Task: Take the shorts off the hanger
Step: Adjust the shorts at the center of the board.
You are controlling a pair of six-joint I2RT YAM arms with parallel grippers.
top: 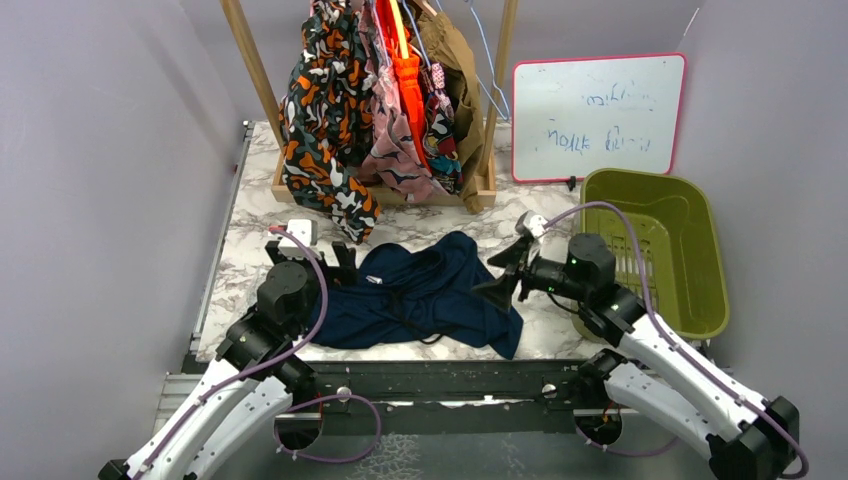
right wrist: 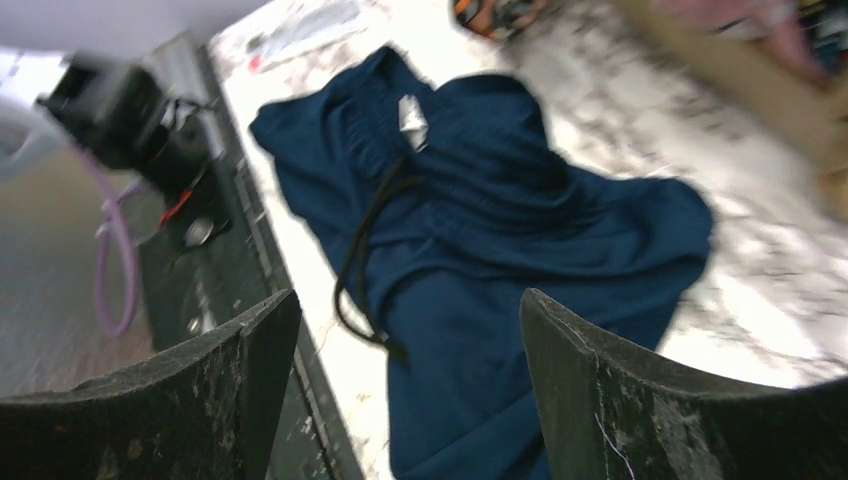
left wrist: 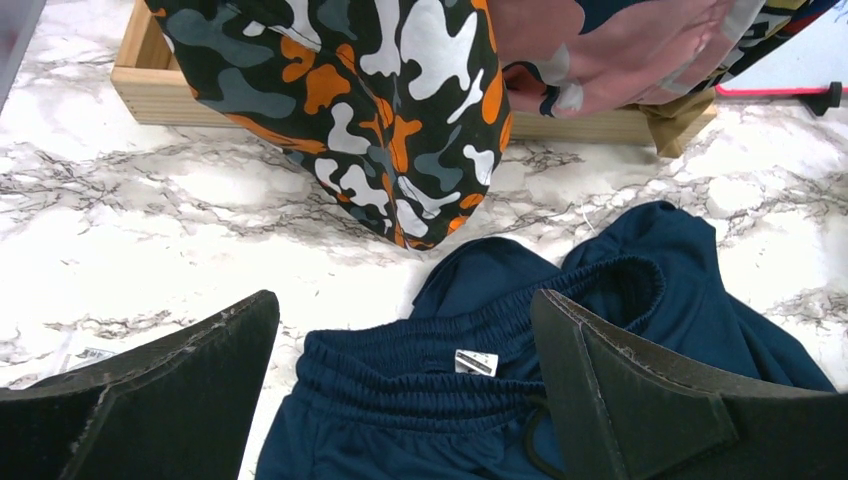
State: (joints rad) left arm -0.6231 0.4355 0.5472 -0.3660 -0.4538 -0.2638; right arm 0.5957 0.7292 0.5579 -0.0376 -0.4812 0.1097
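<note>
Navy shorts (top: 425, 295): lay crumpled on the marble table (top: 250, 270), in front of the printed shorts (top: 330, 120) hung on the wooden rack (top: 480, 190). Left gripper (top: 310, 252): spread wide, empty, at the waistband. Right gripper (top: 503, 275): also spread, empty, over the navy shorts' right side.

Bare bench (top: 250, 222) shows at centre left and in the strip between navy shorts (top: 430, 295) and rack (top: 258, 70). Hanging shorts (top: 325, 110) fill upper centre; bin (top: 700, 250) blocks the right edge, whiteboard (top: 598, 118) upper right.

Grey walls (top: 110, 150) round my marble table (top: 250, 240), wooden rack (top: 255, 65) at the back, whiteboard (top: 598, 118) (scrawl unreadable) beside it, green bin (top: 690, 270) on my right
</note>
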